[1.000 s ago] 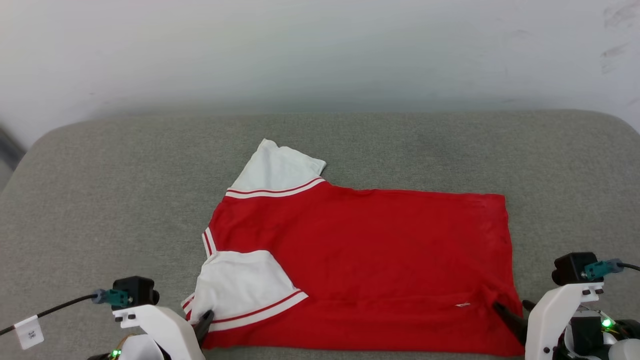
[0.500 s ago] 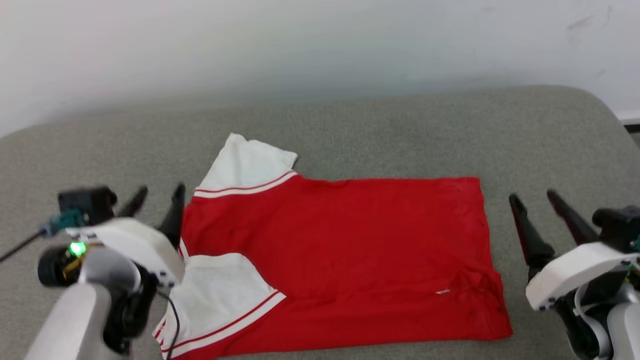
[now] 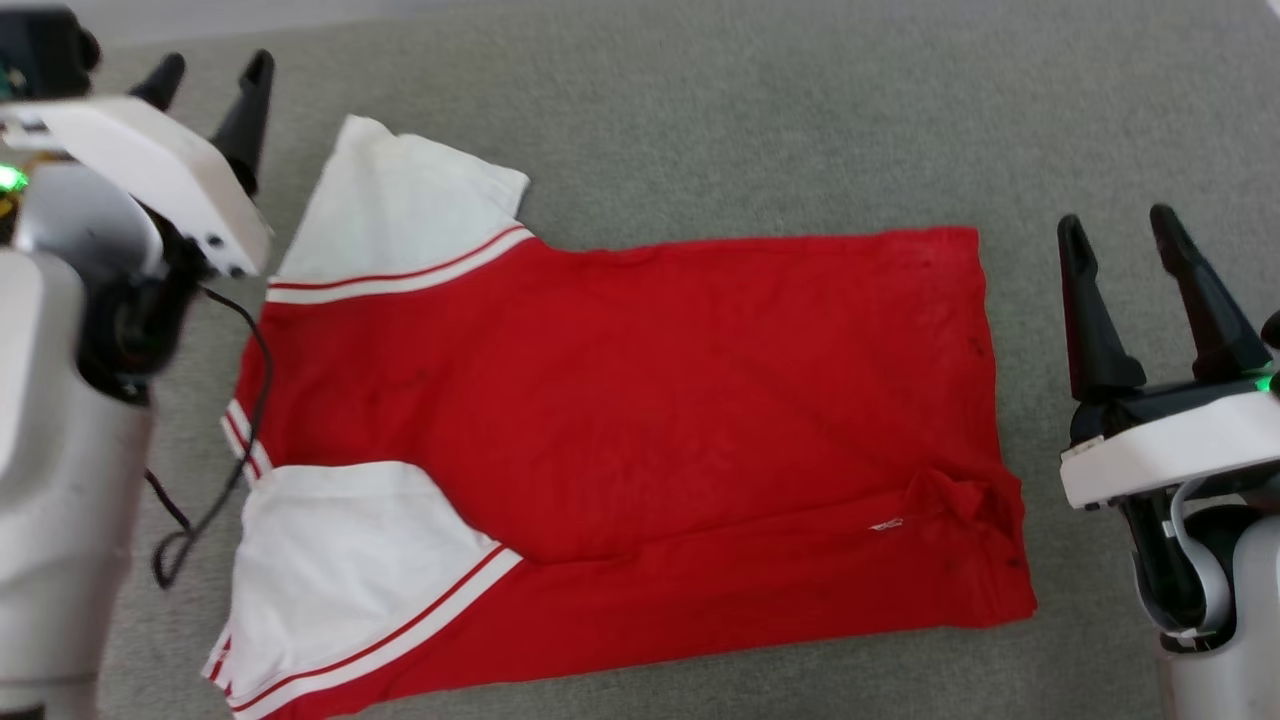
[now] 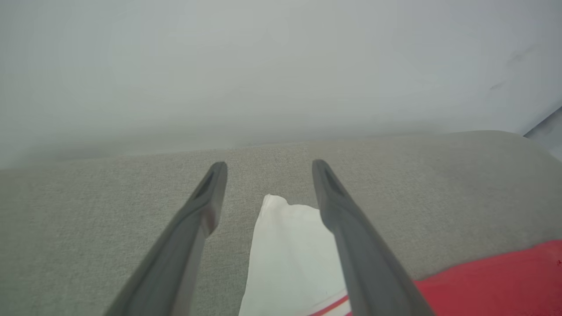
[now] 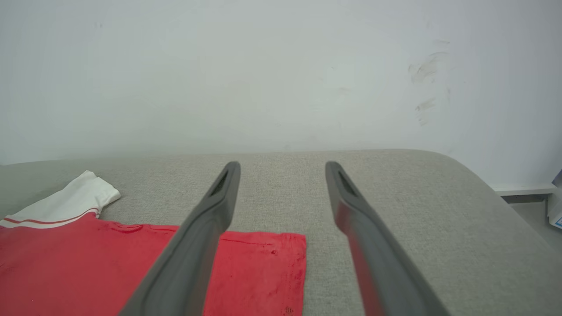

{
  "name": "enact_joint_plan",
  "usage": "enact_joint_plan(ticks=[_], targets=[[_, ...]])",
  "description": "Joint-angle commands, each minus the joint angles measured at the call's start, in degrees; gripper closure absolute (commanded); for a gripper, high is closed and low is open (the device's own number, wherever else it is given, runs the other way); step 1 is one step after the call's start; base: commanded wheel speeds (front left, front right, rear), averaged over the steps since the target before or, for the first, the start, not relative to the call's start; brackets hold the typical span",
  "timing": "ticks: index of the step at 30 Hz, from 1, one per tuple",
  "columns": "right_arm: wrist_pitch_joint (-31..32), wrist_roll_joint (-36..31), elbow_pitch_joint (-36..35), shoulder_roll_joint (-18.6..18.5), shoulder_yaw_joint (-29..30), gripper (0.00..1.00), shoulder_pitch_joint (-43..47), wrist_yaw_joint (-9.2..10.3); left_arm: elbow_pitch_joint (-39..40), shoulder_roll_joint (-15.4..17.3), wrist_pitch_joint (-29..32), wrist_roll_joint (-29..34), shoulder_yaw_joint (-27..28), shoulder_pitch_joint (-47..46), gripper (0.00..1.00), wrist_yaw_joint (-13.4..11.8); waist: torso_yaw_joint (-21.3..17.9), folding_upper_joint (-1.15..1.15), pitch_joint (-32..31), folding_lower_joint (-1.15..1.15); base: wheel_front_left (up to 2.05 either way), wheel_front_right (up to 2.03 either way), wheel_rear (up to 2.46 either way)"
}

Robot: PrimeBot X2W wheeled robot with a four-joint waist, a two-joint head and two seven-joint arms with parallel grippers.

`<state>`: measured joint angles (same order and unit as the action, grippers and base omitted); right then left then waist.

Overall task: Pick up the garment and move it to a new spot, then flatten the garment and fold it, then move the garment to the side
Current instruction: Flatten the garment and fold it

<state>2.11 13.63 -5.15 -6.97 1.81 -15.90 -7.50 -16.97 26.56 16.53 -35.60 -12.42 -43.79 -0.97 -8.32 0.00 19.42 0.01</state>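
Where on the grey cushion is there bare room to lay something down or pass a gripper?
Widest: the cushion beyond the far edge of the garment. A narrower strip runs between its right edge and the right gripper. Crowded: the left side, around the left gripper.

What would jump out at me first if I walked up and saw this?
A bright red jersey-style shirt with white, stripe-trimmed short sleeves lies spread across a grey fabric cushion, with no print showing. Pairs of long dark fingers stand at its two ends: the left fingers beside the far sleeve, the right fingers just past the opposite end. Both pairs are spread open and hold nothing.
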Motion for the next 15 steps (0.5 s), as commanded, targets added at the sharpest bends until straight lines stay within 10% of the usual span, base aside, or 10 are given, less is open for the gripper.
enact_joint_plan(ticks=[1,15], targets=[[-0.5,-0.5,-0.6,0.7,-0.1,0.0,-1.4,0.02,-3.2,1.3,3.7,-0.5,-0.7,-4.3,0.0,1.4,-2.7,0.0,4.1,-0.01,0.0,0.0,0.0],[-1.6,0.6,-0.4,2.6,-2.1,0.0,-3.4,0.02,-16.9,8.6,35.6,-4.9,-6.3,-15.7,0.0,6.1,-7.8,0.0,11.7,-0.01,0.0,0.0,0.0]])
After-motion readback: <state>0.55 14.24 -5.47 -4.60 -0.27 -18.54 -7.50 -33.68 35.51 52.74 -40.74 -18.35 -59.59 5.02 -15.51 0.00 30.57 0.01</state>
